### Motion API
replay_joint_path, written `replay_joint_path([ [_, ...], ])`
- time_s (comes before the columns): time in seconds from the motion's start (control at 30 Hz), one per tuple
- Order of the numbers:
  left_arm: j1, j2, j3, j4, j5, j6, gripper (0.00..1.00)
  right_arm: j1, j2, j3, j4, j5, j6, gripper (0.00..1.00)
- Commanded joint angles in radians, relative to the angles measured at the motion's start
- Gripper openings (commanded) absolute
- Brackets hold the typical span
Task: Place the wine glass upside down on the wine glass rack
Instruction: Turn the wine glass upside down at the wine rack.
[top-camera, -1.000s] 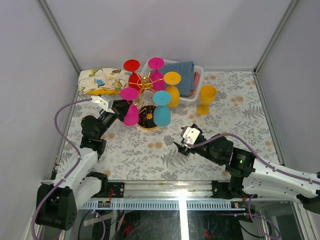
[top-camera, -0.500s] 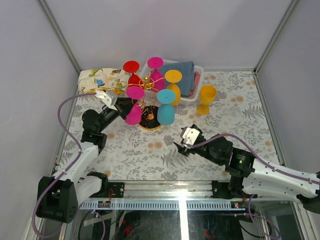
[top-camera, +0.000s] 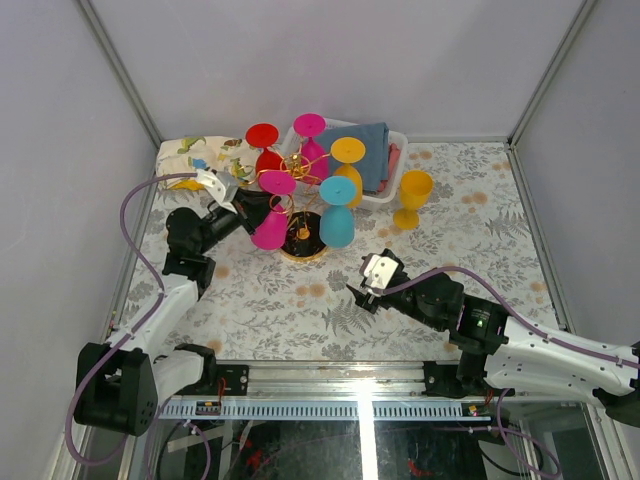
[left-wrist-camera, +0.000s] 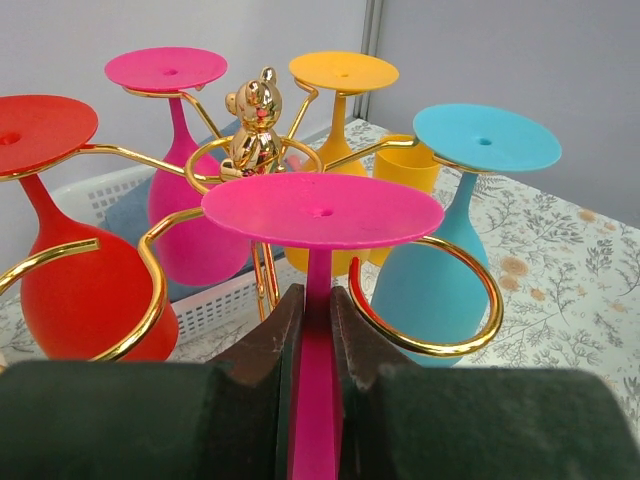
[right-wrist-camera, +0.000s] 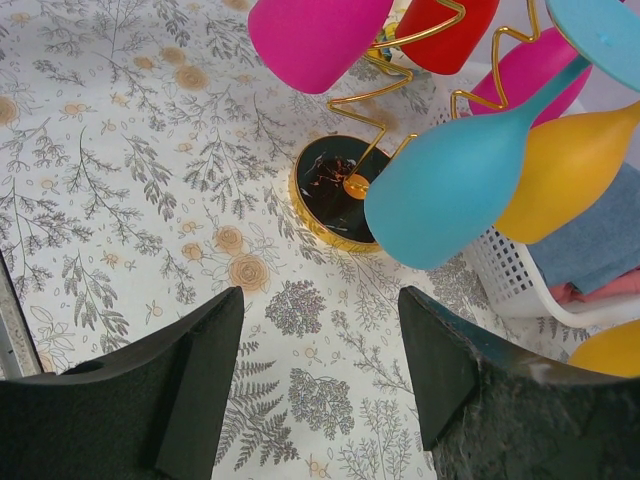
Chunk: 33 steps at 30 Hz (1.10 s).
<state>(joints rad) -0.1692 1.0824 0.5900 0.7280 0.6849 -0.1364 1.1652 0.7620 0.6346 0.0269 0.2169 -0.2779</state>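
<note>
We see the wine glass rack (top-camera: 296, 238), now shifted slightly away from the left gripper (left-wrist-camera: 313, 315). That gripper has lifted the pink wine glass (left-wrist-camera: 322, 208), upside down, and is clenched on its stem. An empty loop (left-wrist-camera: 432, 347) sits just ahead-right, so hanging looks imminent. The right gripper (right-wrist-camera: 320, 300) rests with its fingers spread, holding nothing.

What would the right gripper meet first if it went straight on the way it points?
Probably one of the glasses at the rack; the open right gripper points nearly level, well above the table.
</note>
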Motion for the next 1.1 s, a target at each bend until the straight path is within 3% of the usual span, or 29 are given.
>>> replay_joint_path([
  [0.0,0.002,-0.002,0.053,-0.031,0.013,-0.040,0.00,0.005,-0.003,0.006,0.008,-0.004,0.018,0.70],
  [0.67,0.001,0.058,0.140,-0.164,0.168,-0.018,0.00,0.005,0.008,0.007,0.000,-0.012,0.022,0.70],
  [1.07,-0.002,0.060,0.106,-0.100,0.278,0.021,0.00,0.006,0.014,0.008,-0.004,-0.012,0.022,0.71],
])
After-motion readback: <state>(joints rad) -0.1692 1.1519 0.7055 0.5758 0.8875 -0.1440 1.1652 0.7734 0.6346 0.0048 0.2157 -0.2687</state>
